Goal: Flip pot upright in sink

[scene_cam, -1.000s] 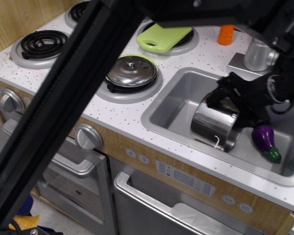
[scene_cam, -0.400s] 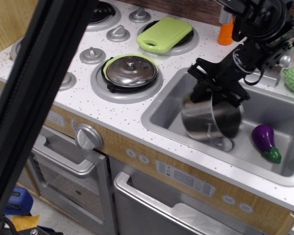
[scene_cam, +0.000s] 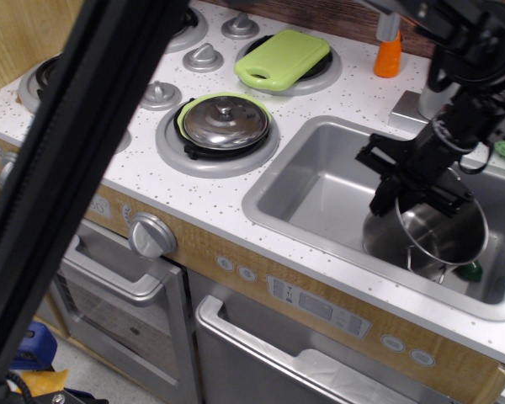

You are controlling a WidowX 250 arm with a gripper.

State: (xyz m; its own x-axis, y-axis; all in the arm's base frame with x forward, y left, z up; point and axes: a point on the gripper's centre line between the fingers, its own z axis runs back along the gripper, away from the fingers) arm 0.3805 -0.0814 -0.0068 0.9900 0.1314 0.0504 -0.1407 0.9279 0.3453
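Note:
The shiny steel pot [scene_cam: 442,240] stands in the right half of the grey sink [scene_cam: 316,181] with its opening facing up and slightly toward the camera. Its thin wire handle hangs at the front rim. My black gripper [scene_cam: 411,192] comes down from the upper right and is shut on the pot's far left rim. The pot's base rests on or just above the sink floor; I cannot tell which.
A purple eggplant is almost hidden behind the pot; only its green tip [scene_cam: 471,271] shows. A domed steel lid [scene_cam: 225,120] sits on a burner left of the sink. A green cutting board [scene_cam: 284,59], an orange bottle [scene_cam: 388,52] and the faucet [scene_cam: 433,94] stand behind. A black bar [scene_cam: 76,168] blocks the left foreground.
The pot was lying tilted on its side in the sink's middle. My gripper has swung it to the right and turned it so that the opening now faces up.

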